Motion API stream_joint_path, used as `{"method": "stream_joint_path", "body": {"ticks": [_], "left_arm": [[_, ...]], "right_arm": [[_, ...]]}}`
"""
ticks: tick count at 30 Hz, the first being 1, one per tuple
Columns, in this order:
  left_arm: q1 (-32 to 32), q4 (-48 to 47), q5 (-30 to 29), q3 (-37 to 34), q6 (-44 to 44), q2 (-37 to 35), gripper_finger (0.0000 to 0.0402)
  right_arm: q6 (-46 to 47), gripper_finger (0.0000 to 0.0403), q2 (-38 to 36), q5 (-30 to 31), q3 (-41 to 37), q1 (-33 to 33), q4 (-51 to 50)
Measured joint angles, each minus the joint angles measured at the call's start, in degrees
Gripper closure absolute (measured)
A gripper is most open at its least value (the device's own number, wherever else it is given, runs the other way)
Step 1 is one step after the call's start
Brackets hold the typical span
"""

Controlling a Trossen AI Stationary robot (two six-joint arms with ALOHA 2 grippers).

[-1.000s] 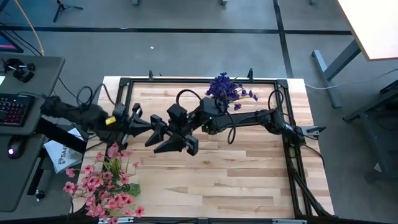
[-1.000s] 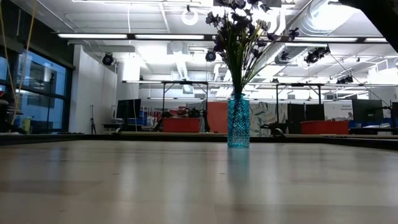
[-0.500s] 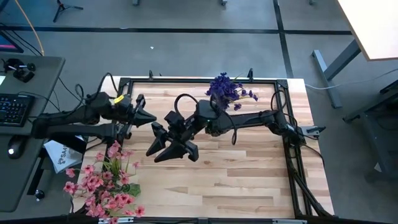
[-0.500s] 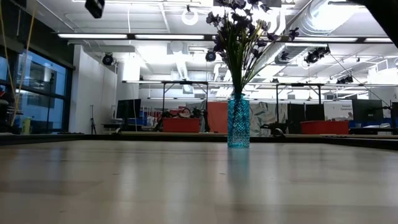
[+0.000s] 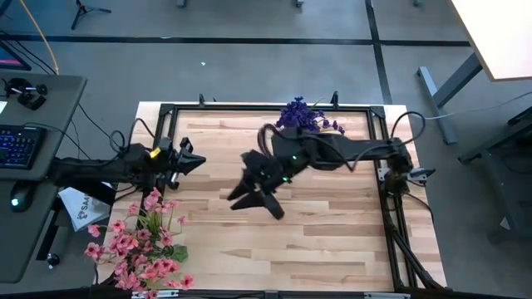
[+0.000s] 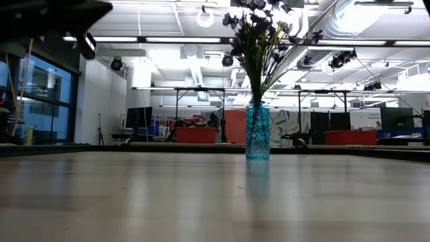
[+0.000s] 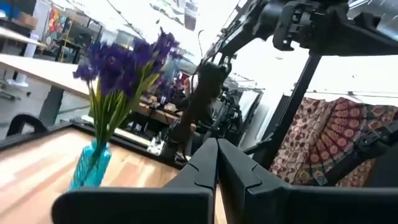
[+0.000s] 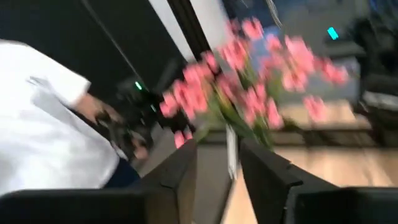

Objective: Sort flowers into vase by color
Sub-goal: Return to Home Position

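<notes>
Status: sorting looks done

Purple flowers (image 5: 301, 115) stand upright in blue vase (image 6: 257, 131) at far edge of counter (image 5: 332, 224). Pink flowers (image 5: 137, 245) bunched well apart from the vase, at the near corner on its left-arm side. Right gripper (image 5: 256, 208) hangs near the vase, toward counter middle, fingers partly open, empty. Left gripper (image 5: 199, 161) roughly between vase and pink bunch, fingers pressed together, empty.
</notes>
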Motion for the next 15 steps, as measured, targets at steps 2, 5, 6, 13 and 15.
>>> {"method": "stream_joint_path", "body": {"ticks": [2, 5, 6, 13, 15], "left_arm": [[-0.2, 2.7, -0.1, -2.8, -0.8, 0.0, 0.0401], [-0.2, 6.9, -0.1, -6.9, -2.8, 0.0, 0.0401], [-0.2, 6.6, -0.1, -7.6, -3.8, 0.0, 0.0401], [-0.2, 4.3, 0.7, -7.4, -5.6, 0.0, 0.0401], [-0.2, 4.4, 1.6, -7.4, -7.7, 0.0, 0.0401]], "right_arm": [[-1.5, 0.0301, -1.5, 3.4, 0.0, 1.4, -6.6], [-3.3, 0.0337, -3.3, 8.9, -0.1, 3.8, -15.9], [-3.3, 0.0351, -3.8, 10.7, -0.4, 4.6, -18.6], [3.5, 0.0389, -12.2, 23.3, -13.2, 10.8, -25.7], [8.4, 0.0389, -17.1, 26.1, -22.4, 12.6, -23.1]]}}
